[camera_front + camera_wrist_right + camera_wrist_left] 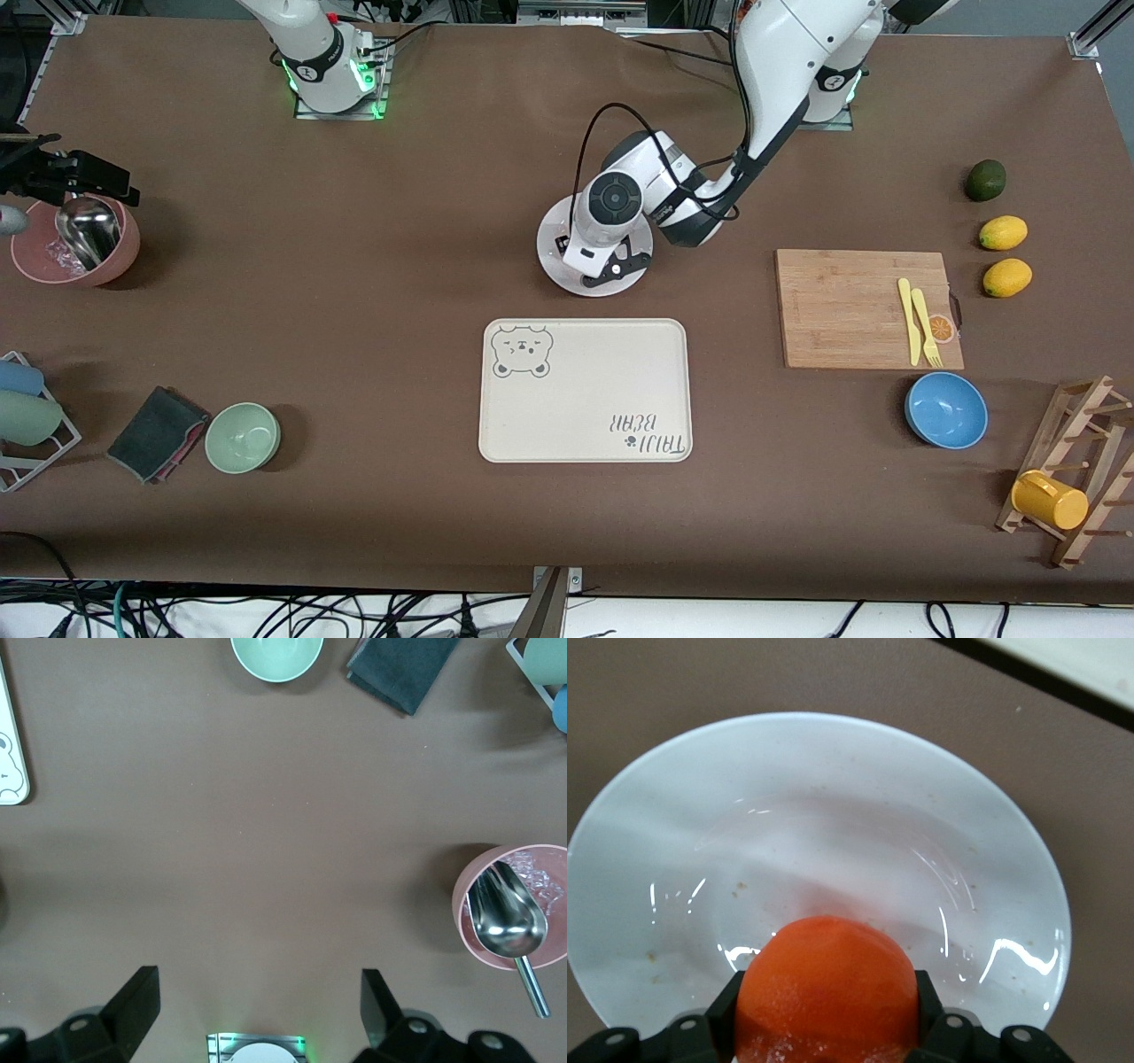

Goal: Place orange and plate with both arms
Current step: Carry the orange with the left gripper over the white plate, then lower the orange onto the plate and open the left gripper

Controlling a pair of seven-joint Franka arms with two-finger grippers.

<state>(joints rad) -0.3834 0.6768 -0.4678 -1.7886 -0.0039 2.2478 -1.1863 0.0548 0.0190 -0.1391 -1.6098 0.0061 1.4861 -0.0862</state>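
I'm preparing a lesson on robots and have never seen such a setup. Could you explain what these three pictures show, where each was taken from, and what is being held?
Two white robot arms stand at a brown table, each ending in a two-finger gripper. The wide picture looks down from a high camera facing them. The other two come from cameras on the arms' wrists.

The left gripper is shut on the orange, holding it over the white plate, which lies farther from the front camera than the beige bear tray.

The right gripper is open and empty, waiting high over the right arm's end of the table, beside the pink bowl with its metal scoop.

Also there: a cutting board, two lemons, and blue and green bowls.
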